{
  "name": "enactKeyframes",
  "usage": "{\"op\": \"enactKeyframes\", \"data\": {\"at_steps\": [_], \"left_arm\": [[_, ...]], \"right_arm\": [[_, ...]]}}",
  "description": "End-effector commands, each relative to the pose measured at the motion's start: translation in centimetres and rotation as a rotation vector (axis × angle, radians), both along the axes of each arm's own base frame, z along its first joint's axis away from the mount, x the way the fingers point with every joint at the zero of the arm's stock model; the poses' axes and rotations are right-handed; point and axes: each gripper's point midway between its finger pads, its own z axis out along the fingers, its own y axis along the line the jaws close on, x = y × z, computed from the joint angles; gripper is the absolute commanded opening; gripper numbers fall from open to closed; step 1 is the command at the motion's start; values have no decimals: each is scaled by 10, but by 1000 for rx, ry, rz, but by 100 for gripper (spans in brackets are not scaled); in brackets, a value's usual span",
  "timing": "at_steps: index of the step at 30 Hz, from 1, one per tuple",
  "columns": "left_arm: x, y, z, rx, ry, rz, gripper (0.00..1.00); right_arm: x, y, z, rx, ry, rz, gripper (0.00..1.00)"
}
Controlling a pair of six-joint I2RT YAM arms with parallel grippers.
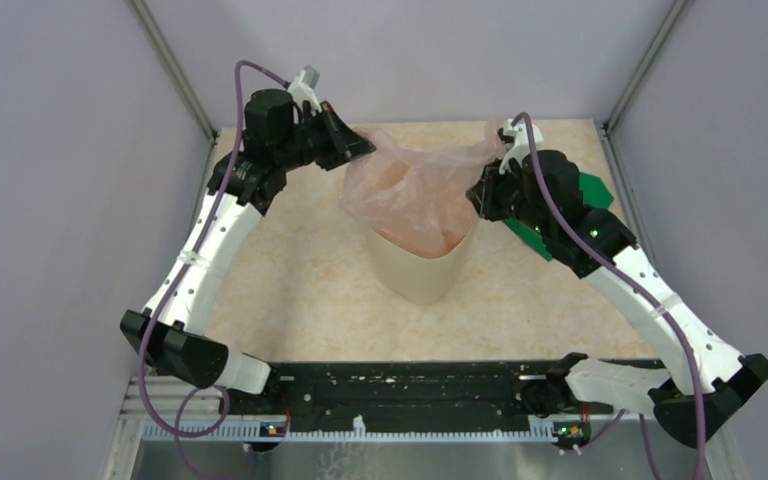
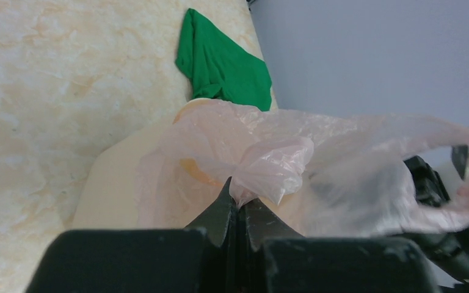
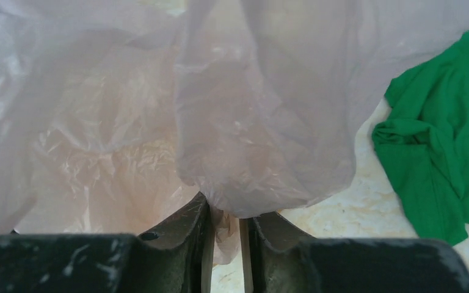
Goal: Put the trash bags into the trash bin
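Marbled table (image 1: 290, 270) inside grey walls (image 1: 50, 150).
Lavender-grey walls close the cream, beige-veined table behind and at both sides; metal posts (image 1: 174, 70) rise from its far corners; light is even.

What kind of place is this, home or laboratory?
Probably a laboratory robot cell: plain grey panel walls on metal posts, a marble-patterned tabletop, left arm and right arm bolted to a rail.

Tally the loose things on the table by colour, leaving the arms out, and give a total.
Pale pink: 1, the trash bag
Cream-beige: 1, the trash bin
Green: 1, a crumpled cloth
Total: 3
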Motion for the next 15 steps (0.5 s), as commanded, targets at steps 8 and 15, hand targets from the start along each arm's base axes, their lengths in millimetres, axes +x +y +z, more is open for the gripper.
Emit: {"op": "enactKeyframes", "data": {"at_steps": [8, 15], "left_arm": [[-34, -11, 20, -204, -14, 54, 0], [-47, -18, 17, -266, -4, 125, 0]], "right_arm": [[7, -15, 30, 53, -51, -23, 44], [-46, -21, 49, 137, -83, 94, 68]]}}
